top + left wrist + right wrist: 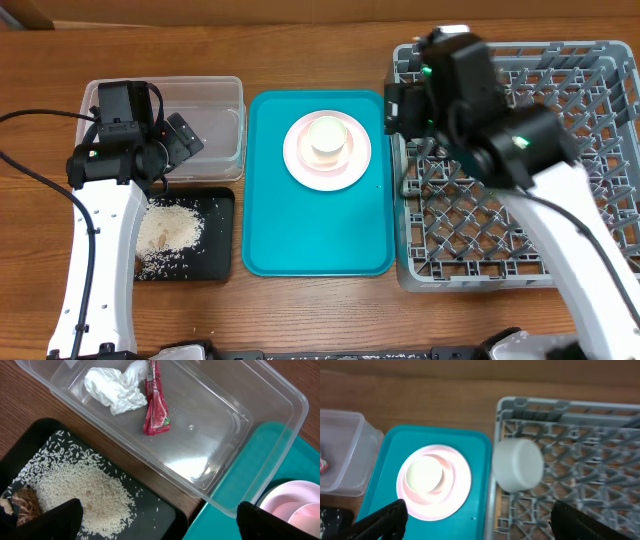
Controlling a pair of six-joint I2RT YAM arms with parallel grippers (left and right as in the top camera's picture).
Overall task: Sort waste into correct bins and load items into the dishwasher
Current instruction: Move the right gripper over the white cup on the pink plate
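Wooden tabletop (300, 50) carries a teal tray (270, 230), with the pink plate (300, 165) and white bowl (328, 138) on it. Left of that tray, the clear tub (215, 120) holds the tissue (117, 390) and red wrapper (156, 407), and the black tray (215, 240) holds rice (170, 230). Right of it, a white cup (518, 465) sits in the dish rack (560, 230). My left pincer (159, 505) and right pincer (480, 505) both gape wide, holding nothing.

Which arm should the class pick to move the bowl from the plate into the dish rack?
Right. The right hand, open, hangs at the rack's left edge beside the bowl; the left hand sits farther off, above the tub.
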